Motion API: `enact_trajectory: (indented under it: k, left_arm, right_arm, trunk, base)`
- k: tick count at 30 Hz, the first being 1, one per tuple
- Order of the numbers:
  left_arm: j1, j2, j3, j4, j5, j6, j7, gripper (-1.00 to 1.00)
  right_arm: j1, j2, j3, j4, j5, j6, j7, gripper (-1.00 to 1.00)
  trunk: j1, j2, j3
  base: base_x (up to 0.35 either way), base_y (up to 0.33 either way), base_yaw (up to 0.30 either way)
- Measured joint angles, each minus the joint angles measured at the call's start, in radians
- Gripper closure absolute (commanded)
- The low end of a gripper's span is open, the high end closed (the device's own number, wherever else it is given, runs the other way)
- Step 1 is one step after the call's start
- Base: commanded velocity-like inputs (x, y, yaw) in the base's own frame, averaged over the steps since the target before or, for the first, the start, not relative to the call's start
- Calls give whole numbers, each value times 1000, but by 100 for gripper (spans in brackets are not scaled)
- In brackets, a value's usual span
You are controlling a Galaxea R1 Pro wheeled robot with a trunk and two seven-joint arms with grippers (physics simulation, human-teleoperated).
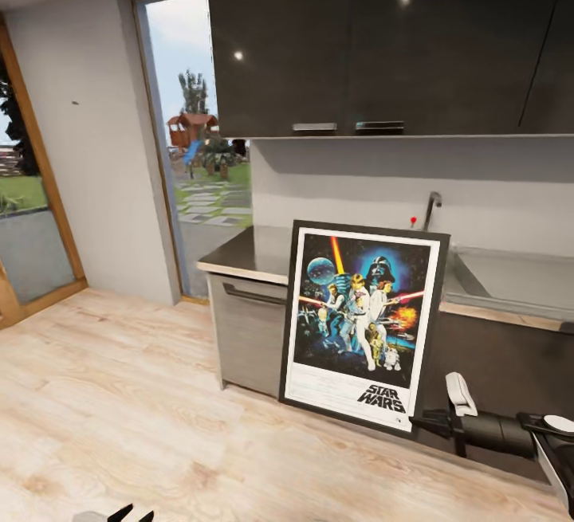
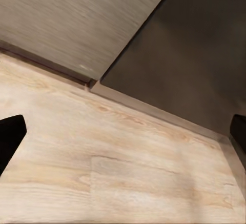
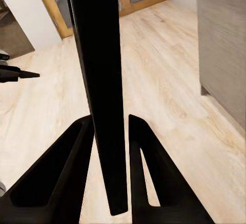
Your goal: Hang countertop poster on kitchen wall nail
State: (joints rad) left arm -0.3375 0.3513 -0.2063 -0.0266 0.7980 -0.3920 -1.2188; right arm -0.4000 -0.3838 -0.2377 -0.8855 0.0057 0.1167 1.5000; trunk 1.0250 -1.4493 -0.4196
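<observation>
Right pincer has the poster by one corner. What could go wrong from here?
1. The right pincer pinches only the thin frame edge of the poster near its lower corner, so it may pivot or slip.
2. The wall nail is a tiny speck well to the left, so alignment will be hard.

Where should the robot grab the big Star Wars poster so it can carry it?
By its thin black frame edge, as the right gripper already does: fingers either side of the poster at its lower right corner, coming from the right. The poster is wide and flat, so only the edge fits between the fingers.
</observation>
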Motion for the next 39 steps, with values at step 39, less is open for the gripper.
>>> enact_trajectory:
  k: [39]
  left_arm:
    - [-1,-5,-5,-3,-2,2,1,-100]
  right_arm:
    - [0,6,1,-1,0,2,-2,100]
  trunk:
    - [0,0,-37]
  base:
    - [28,73,41]
